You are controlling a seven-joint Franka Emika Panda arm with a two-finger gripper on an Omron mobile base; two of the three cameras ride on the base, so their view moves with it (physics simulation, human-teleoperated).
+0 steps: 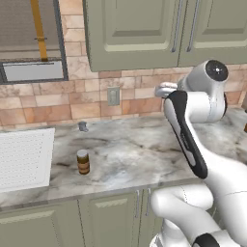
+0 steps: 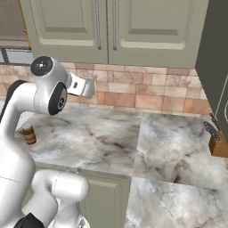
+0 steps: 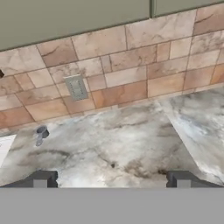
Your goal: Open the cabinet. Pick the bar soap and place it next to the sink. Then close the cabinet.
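Observation:
The cabinet (image 1: 140,34) hangs on the wall above the counter with both sage-green doors shut. Its two long silver handles (image 1: 177,26) meet at the middle seam. The same cabinet (image 2: 107,26) fills the top of the right base view. The bar soap is out of view. At the counter's left end lies the white gridded sink (image 1: 24,157). My gripper (image 3: 111,180) hovers above the marble counter below the cabinet, facing the tiled wall. It is open and its fingertips (image 3: 41,179) stand wide apart with nothing between them.
A brown jar with a tan lid (image 1: 83,161) stands on the counter right of the sink. A small grey fitting (image 1: 83,126) sits by the wall under an outlet (image 1: 113,95). A knife block (image 2: 218,144) stands at the far right beside a dark tall unit (image 2: 213,58).

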